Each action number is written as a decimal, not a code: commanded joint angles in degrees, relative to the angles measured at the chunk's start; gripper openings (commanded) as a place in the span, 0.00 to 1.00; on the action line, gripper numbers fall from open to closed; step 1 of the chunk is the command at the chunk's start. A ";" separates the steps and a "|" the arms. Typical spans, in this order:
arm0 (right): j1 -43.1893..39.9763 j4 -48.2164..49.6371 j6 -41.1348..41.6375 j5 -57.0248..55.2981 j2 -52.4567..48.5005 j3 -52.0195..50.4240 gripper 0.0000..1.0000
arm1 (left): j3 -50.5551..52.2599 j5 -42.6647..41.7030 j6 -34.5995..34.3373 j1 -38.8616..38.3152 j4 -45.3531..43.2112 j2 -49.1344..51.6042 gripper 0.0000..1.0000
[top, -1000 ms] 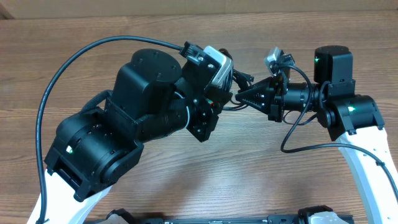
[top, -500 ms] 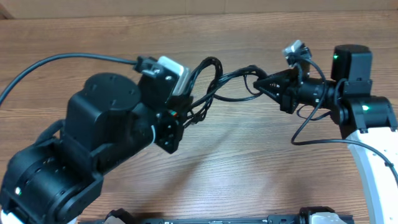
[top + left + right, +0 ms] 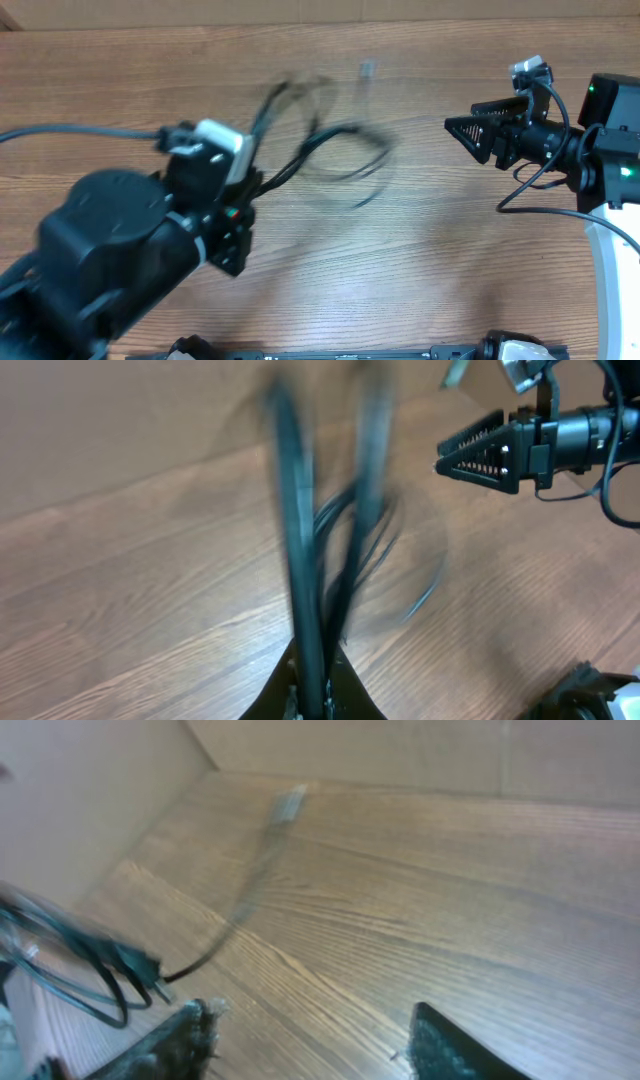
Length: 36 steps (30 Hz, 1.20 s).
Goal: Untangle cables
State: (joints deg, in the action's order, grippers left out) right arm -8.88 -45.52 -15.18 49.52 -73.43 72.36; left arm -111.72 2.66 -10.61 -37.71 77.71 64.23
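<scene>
The cables are thin black cords in loose, motion-blurred loops over the middle of the table. A silvery plug end shows farther back. My left gripper is shut on one end of the cables; in the left wrist view a black cord runs straight out from between its jaws. My right gripper stands to the right of the loops, apart from them. In the right wrist view it is open over bare wood, with the cables to its left and the plug beyond.
The wooden table ends at a pale wall along its far edge. The bulky left arm fills the lower left. Thick black robot cables hang off both arms, one looping below the right arm.
My right gripper has opened, let go of the cables and drawn back to the right. My left arm has swung left and toward the front, dragging the cables, which now whip loose.
</scene>
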 commanded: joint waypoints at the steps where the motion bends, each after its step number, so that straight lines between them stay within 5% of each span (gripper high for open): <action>1: 0.31 0.17 0.33 -0.28 0.13 0.74 0.55 | -0.94 2.29 -0.33 0.61 0.31 -0.96 0.04; 6: 0.90 0.00 0.37 5.60 0.13 0.74 0.80 | -0.94 2.12 -0.35 0.61 0.33 -0.96 0.04; 13: 5.46 -0.50 0.31 10.16 0.13 0.74 0.80 | -0.94 -5.64 2.91 0.61 0.52 0.59 0.05; 21: 13.60 -1.60 0.31 10.10 0.13 0.74 0.80 | -0.94 2.43 -1.36 0.61 -3.02 5.35 0.04; 36: 21.59 -1.33 -0.13 4.48 -0.04 0.70 0.72 | -0.94 -0.79 -2.40 0.61 -21.42 9.77 0.05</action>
State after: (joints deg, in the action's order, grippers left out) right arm 11.64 -47.13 -15.05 55.18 -73.56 72.36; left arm -111.77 2.76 -11.79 -37.71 57.87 74.06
